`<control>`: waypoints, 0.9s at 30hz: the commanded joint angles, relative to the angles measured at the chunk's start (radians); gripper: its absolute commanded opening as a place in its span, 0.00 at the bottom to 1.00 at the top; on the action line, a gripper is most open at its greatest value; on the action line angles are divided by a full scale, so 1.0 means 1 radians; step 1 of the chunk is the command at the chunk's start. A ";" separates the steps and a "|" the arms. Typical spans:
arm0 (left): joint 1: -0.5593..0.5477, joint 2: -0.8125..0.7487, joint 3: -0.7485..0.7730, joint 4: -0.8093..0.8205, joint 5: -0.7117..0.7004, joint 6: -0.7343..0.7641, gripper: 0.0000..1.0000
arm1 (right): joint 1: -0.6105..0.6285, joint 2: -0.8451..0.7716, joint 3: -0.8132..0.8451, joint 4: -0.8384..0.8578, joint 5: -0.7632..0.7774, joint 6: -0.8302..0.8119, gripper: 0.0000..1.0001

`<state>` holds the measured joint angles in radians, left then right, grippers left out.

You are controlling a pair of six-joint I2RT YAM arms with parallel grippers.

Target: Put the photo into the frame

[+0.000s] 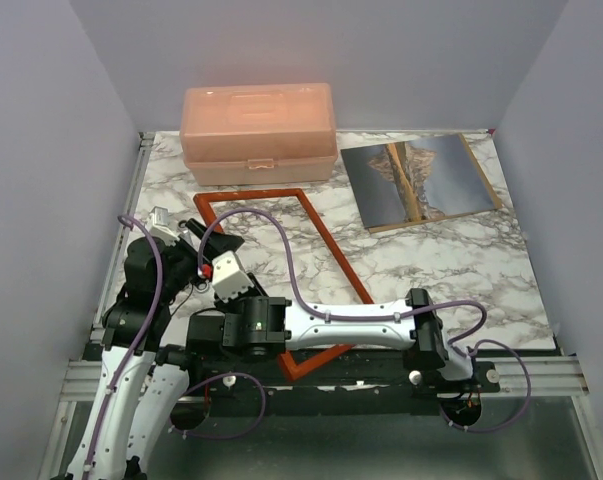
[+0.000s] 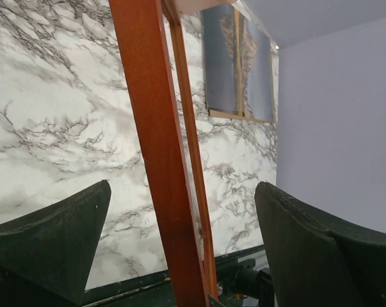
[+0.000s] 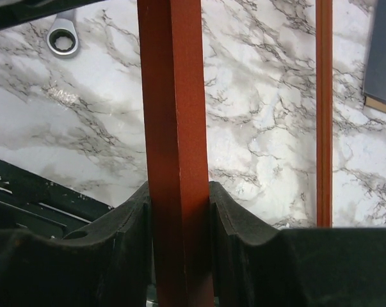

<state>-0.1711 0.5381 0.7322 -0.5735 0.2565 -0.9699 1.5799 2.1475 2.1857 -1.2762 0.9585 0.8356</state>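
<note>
The reddish-brown frame [image 1: 333,243] lies on the marble table with its left bar lifted. My right gripper [image 1: 221,250] is shut on that bar [image 3: 173,96], with both pads pressed to its sides [image 3: 178,192]. My left gripper [image 1: 194,237] is open around the same bar [image 2: 154,128]; its fingers [image 2: 52,243] stand wide apart and do not touch it. The photo [image 1: 421,180] lies face up at the back right on a brown backing board [image 1: 488,178], apart from the frame. It also shows in the left wrist view [image 2: 218,64] and the right wrist view [image 3: 381,51].
A peach plastic box [image 1: 258,135] stands at the back, just behind the frame's far end. A ring spanner [image 3: 61,39] lies on the marble left of the held bar. The table's black front rail [image 1: 361,385] runs under the right arm. Pale lavender walls close in both sides.
</note>
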 commanded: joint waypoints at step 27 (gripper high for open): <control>0.002 -0.029 -0.007 0.019 0.043 0.124 0.98 | -0.450 -0.816 -0.777 0.827 -0.745 0.008 0.01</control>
<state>-0.1711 0.4816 0.7528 -0.5705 0.2584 -0.8783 1.1820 1.3628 1.4769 -0.5747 0.3088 0.7788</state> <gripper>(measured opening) 0.985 0.382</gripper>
